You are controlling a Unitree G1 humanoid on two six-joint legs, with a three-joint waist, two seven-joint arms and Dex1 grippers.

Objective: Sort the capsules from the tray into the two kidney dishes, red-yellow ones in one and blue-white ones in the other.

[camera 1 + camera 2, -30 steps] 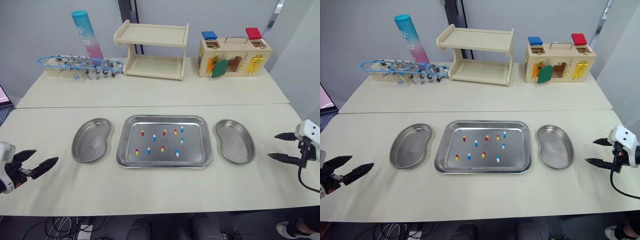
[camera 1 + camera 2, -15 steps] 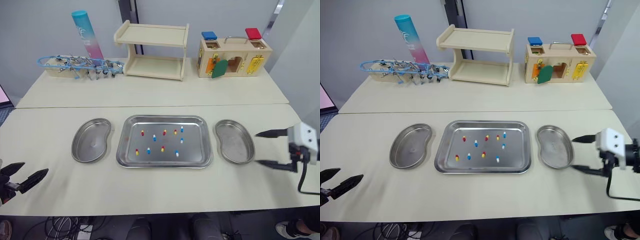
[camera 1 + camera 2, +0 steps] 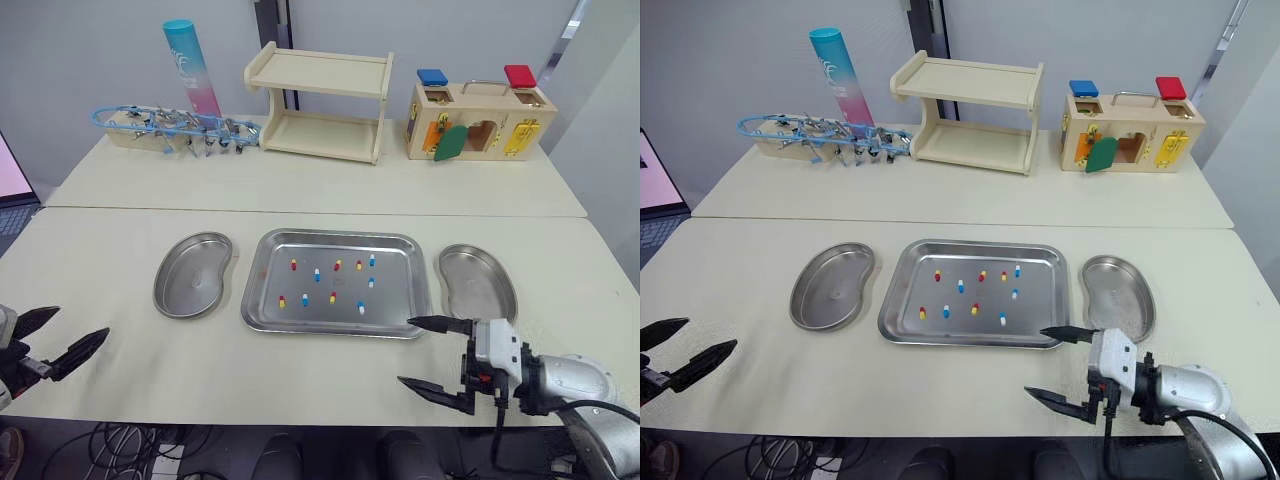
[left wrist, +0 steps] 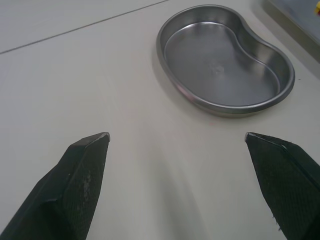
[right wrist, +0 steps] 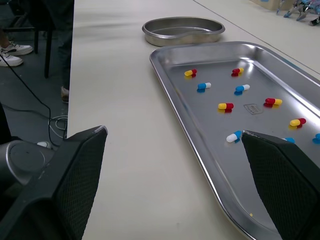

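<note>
The steel tray (image 3: 400,292) lies mid-table with several red-yellow capsules (image 3: 293,265) and blue-white capsules (image 3: 317,272) scattered in it. An empty kidney dish (image 3: 193,288) sits to its left, and another empty kidney dish (image 3: 477,283) to its right. My right gripper (image 3: 405,351) is open just in front of the tray's near right corner, fingers pointing left. In the right wrist view the capsules (image 5: 225,106) lie ahead between its fingers (image 5: 75,170). My left gripper (image 3: 80,322) is open at the table's near left edge, and the left dish (image 4: 225,70) lies ahead of it.
On the back table stand a wooden shelf (image 3: 320,100), a wooden lock box (image 3: 478,120), a blue-pink tube (image 3: 192,65) and a rack of blue wire (image 3: 170,125). A seam (image 3: 300,211) joins the two tables. A person's shoe (image 5: 15,50) rests on the floor off the table's near edge.
My right gripper has swung from the table's right edge leftward to the tray's near right corner, still open. The left gripper has barely moved. The camera view has shifted.
</note>
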